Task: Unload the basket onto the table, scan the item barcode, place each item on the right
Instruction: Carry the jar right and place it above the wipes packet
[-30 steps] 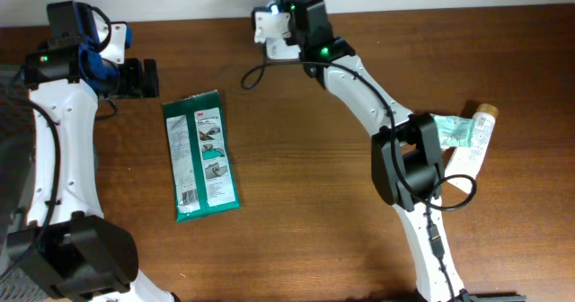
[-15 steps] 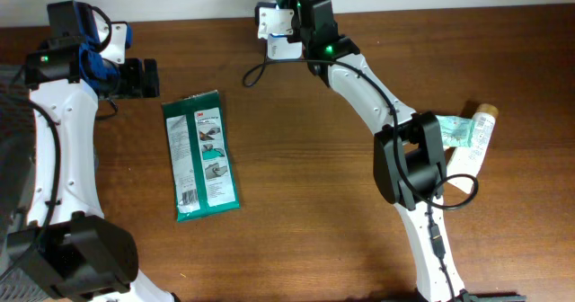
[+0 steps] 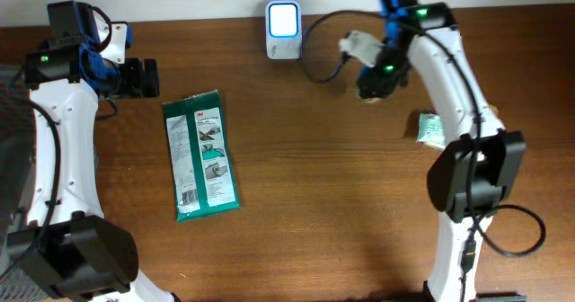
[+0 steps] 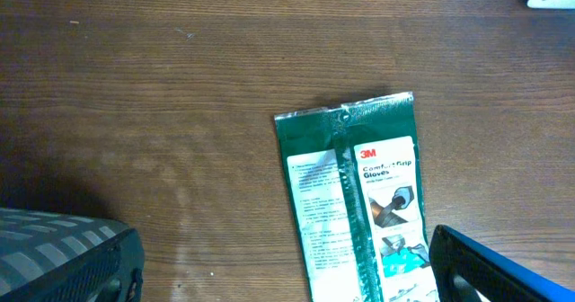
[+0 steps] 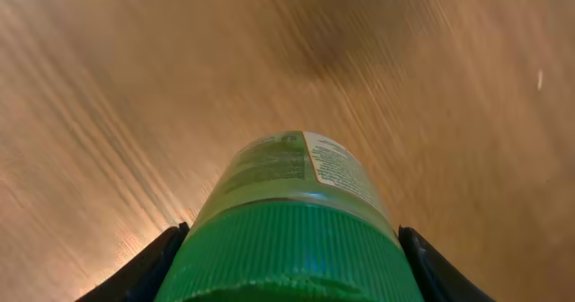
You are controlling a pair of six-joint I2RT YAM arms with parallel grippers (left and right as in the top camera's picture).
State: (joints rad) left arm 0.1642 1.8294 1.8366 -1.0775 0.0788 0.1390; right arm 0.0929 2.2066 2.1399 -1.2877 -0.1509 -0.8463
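Two arms over worktop [image 3: 314,212]. Right tool [image 3: 373,77] clamped on green bottle [image 5: 292,203], held right of scanner [image 3: 282,19], which sits at far edge. Left tool [image 3: 142,77] spread wide, empty, near left edge. Glove packet [image 3: 202,155] lies flat, with bare wood stretching to its right. Since a second ago, right arm has swung off scanner, leaving its lit face uncovered. Packet and left arm unmoved.
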